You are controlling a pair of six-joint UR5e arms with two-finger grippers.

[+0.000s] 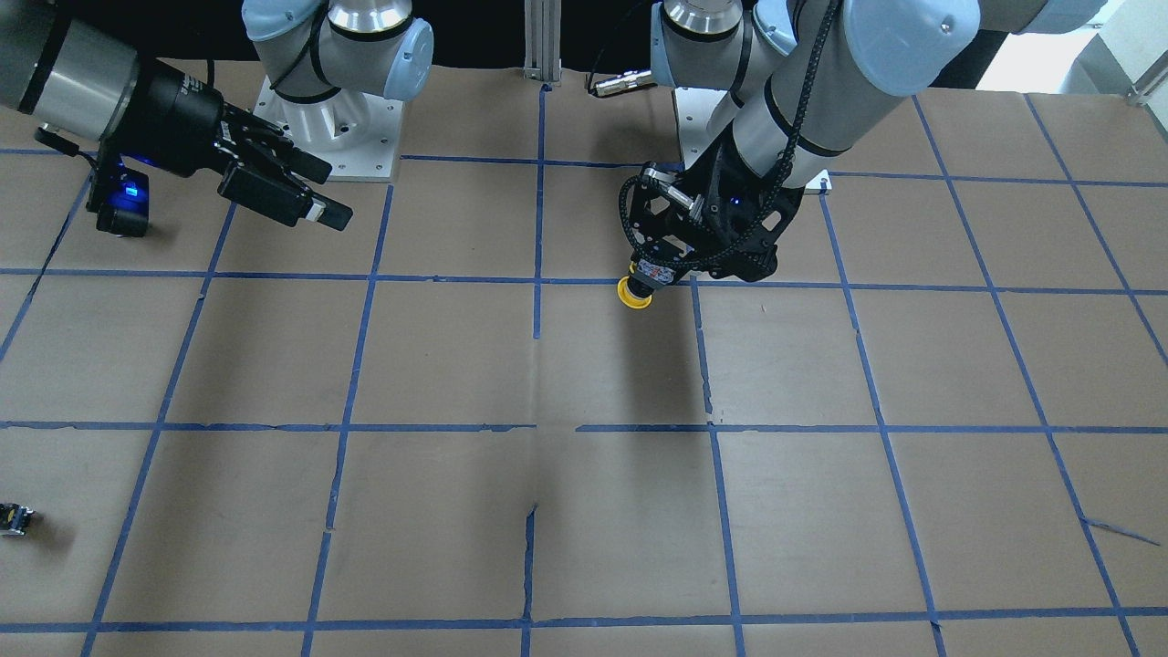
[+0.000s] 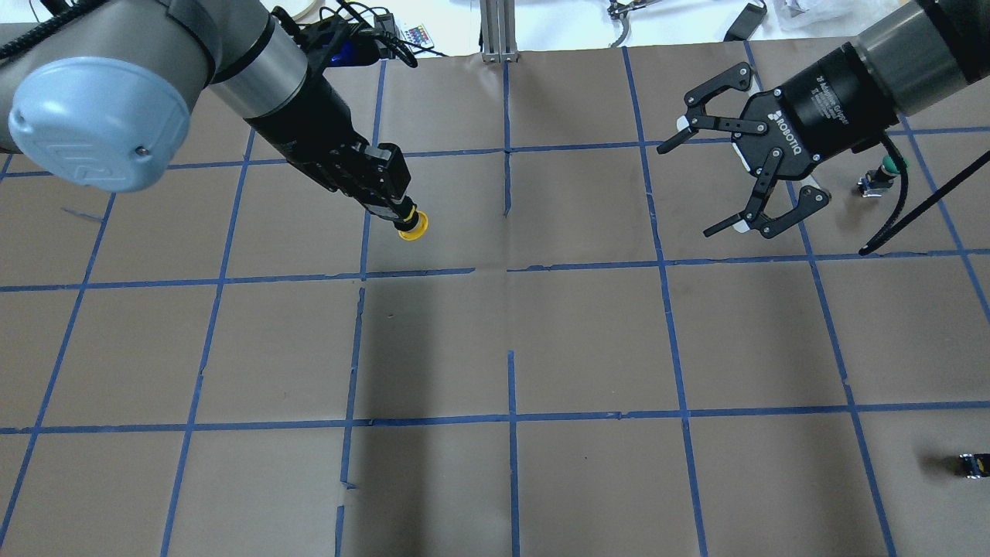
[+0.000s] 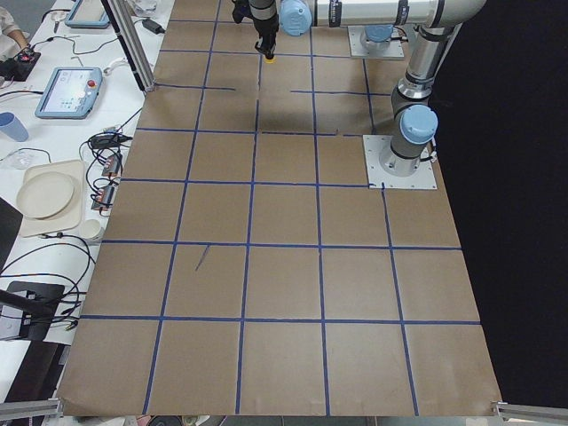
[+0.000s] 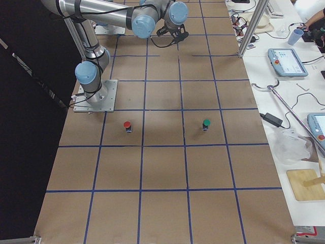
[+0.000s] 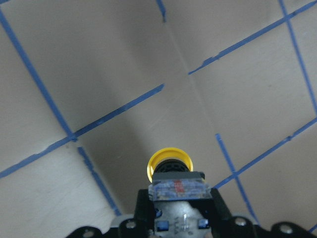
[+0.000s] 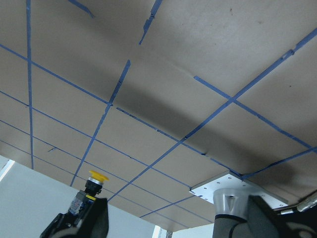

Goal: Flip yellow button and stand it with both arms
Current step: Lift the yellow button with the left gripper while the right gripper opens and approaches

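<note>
At the tip of the left pincer (image 2: 398, 209), clamped by its body, the yellow button (image 2: 412, 227) points cap-down above the table (image 2: 541, 333). Well to its right, the right pincer (image 2: 700, 186) hangs with jaws spread wide, holding nothing. A green-capped button (image 2: 889, 166) stands on the table some way from it.

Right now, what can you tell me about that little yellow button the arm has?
The yellow button has a round, glossy yellow cap on a short black-and-grey body, plastic by its look. The left pincer is shut on that body, holding it cap-down and tilted, seemingly lifted off the brown paper-covered table. Nothing else touches it.
</note>
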